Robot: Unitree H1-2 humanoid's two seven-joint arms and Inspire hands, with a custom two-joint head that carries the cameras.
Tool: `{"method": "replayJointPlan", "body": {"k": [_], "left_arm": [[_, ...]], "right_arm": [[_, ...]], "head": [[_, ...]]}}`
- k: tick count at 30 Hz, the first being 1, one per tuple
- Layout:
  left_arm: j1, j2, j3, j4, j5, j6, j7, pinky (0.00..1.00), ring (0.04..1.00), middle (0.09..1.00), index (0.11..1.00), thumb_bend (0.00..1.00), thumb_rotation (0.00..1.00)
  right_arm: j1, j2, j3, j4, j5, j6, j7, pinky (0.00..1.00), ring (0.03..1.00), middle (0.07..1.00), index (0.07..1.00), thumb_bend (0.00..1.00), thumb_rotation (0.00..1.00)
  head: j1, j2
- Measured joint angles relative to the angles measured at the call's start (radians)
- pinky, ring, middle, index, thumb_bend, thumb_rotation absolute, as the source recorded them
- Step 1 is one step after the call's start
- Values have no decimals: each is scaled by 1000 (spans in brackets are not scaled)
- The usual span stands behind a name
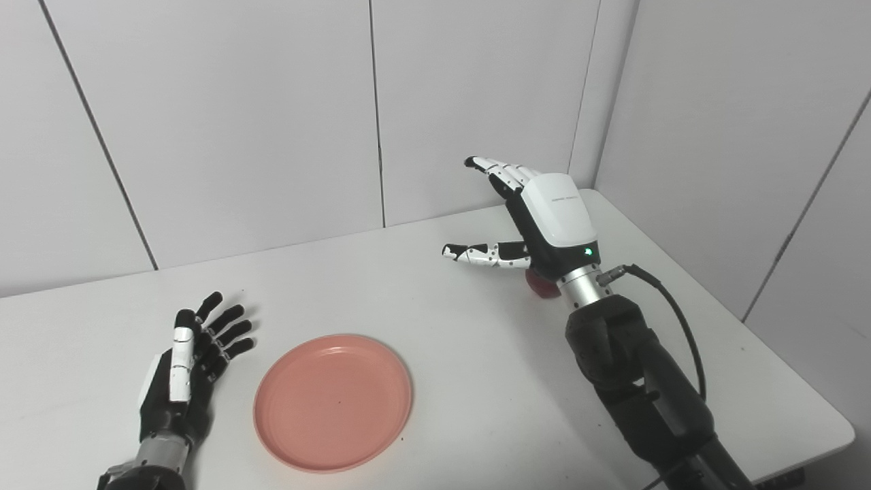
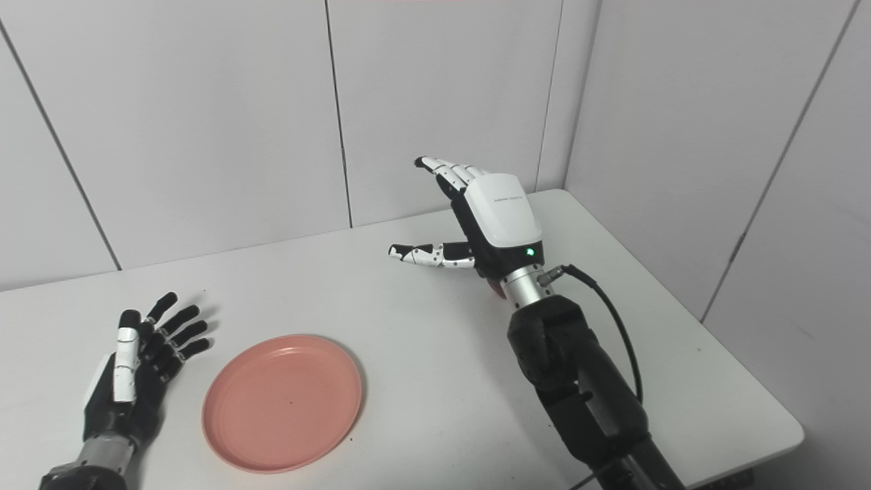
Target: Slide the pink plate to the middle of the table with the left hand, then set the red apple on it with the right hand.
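White tabletop is filling most of both views, backed by pale wall panels that are meeting at a corner on the far right. Next in size, the right hand is hovering above the right half of the table with its white back plate facing the cameras, fingers slightly curled and held close together toward the wall, thumb pointing left, holding nothing. A black cable is looping out from its wrist. The pink plate is lying flat near the front edge, left of the middle, with nothing on it. Just to the left of the plate, apart from its rim, the left hand is resting low over the table, fingers splayed wide and empty. Smallest, the red apple is showing only as a sliver on the table behind the right wrist, mostly hidden by it, well apart from the plate.
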Motion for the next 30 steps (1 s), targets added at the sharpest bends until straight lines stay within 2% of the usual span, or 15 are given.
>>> {"method": "replayJointPlan", "body": {"k": [9,19,23,30], "left_arm": [[-2,1,-1,2,0,0,0,735,786,819,875,696,946],[-8,3,-1,10,3,-1,0,729,786,818,873,695,943],[-9,4,-1,11,3,-1,0,729,783,815,868,699,936],[-9,4,-5,10,3,-1,0,718,786,821,868,684,948]], "right_arm": [[-3,-47,3,69,-44,2,-1,793,785,789,767,950,804],[-2,-73,0,89,-48,12,38,747,769,783,766,932,806],[4,-75,-5,109,-47,39,53,745,770,786,767,921,796],[16,-86,-25,151,-29,44,51,712,766,787,779,897,773]], "head": [[5,-3],[8,-3],[11,-3],[17,-2]]}}
